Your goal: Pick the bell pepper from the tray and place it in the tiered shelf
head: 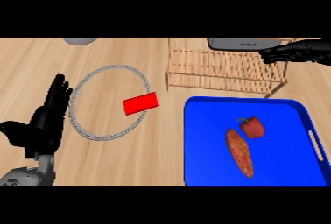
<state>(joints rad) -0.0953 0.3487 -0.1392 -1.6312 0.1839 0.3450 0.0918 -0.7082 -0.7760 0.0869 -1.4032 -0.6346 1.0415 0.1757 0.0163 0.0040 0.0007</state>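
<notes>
Bell pepper [251, 127]: red, small, glossy, with a dark stem at upper left; lies on the blue tray [207, 153], just beside an orange-brown sweet potato [239, 152]. Tiered shelf [223, 70]: pale wooden slats, on the counter [129, 162] beyond the tray. Right hand [291, 52]: above the shelf's far right end, fingers extended, holding nothing. Left hand [48, 116]: at left edge, fingers straight, resting.

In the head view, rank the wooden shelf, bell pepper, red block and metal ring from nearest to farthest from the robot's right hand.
From the right hand, at the upper right:
1. Wooden shelf, directly beside and below the hand.
2. Bell pepper, on the blue tray, lower right.
3. Red block, centre, overlapping the ring's right edge.
4. Metal ring, left of centre.
</notes>
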